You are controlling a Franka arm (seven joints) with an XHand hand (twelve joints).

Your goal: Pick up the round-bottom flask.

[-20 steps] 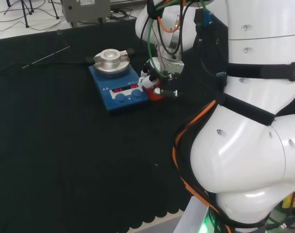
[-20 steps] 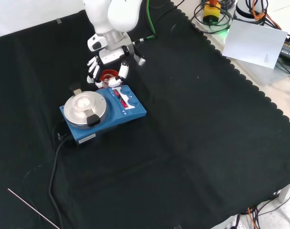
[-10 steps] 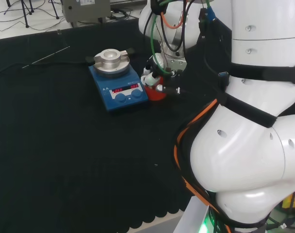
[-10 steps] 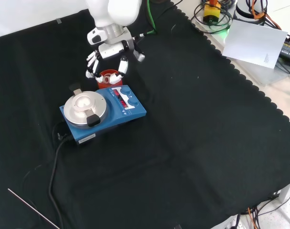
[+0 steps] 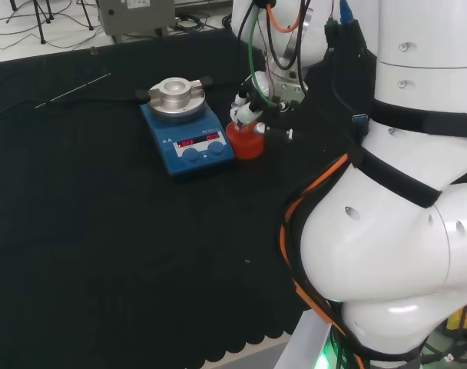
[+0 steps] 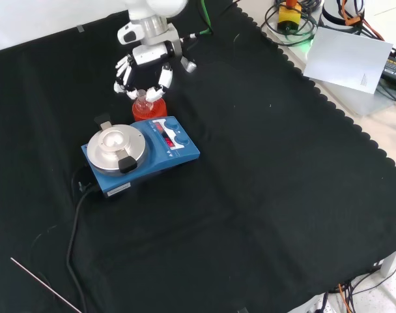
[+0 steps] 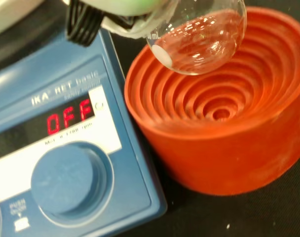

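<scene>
The clear glass round-bottom flask [image 7: 199,37] hangs just above the red ribbed ring stand [image 7: 224,103], its bulb clear of the ribs in the wrist view, so the lift looks already under way. The black and white hand [image 6: 144,68] has its fingers curled round the flask's neck, seen from the front as a small clear neck between the fingertips [image 6: 160,88], above the stand. The stand sits on the black-cloth table [image 6: 263,195] right beside the blue hotplate stirrer with a round metal top [image 6: 136,153].

The flask looks empty, so it should be light. Being smooth thin glass, it is likely slippery and breakable, and its round bottom would roll if set on the cloth. The neck is the sensible place to hold it, since the bulb offers no edge. A knock against the stand's rim or the stirrer's housing is the likely hazard.
</scene>
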